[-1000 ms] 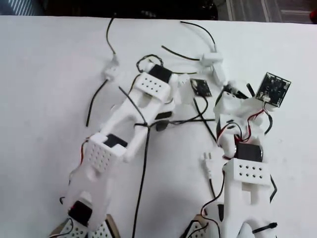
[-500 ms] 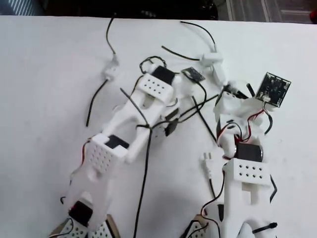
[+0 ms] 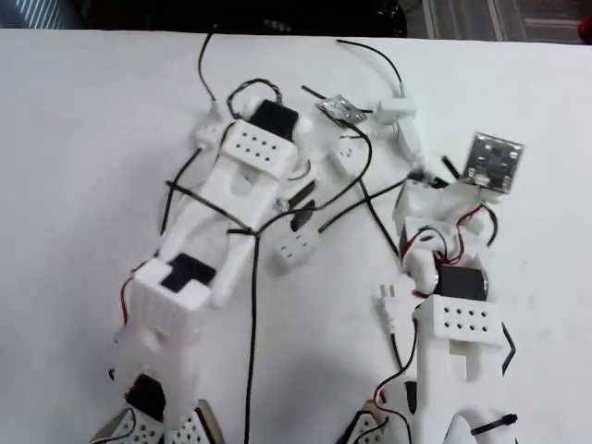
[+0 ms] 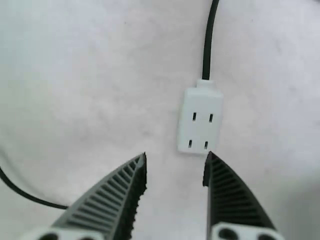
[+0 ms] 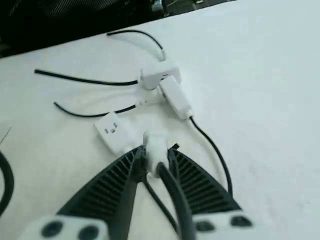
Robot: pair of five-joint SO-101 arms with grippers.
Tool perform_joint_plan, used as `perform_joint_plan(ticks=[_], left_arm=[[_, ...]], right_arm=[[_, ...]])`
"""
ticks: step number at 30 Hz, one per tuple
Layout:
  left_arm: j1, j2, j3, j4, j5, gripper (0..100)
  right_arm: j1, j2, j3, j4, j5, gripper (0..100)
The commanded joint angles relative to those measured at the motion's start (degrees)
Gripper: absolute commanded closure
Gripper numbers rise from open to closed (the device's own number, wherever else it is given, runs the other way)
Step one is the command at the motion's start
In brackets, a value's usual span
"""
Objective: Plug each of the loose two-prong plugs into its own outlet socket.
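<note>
Socket (image 4: 200, 120) lies slots-up, cord end away from left end effector (image 4: 175, 160).

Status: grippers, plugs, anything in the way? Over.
Left gripper open above a white outlet socket. Right gripper shut on a white plug, another socket just beyond. Loose plug lies by the right arm; black cord crosses between arms.

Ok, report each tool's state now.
Left tool: open, holding nothing.
Right tool: closed on a white plug.
</note>
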Motion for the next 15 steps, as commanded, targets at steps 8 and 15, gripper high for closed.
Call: perform_joint_plan(ticks=[8,15], left_arm=[[-9.1,-40.0,33.4,-14.7,-0.1,81],[-18.7,-62.1,60.3,-26.8,-0.4,81]], right_arm=[[-10.9,-0.7,-3.7,7.3,8.2,98.1],[-19.6,0.7,-7.5,13.6,10.2,98.1]])
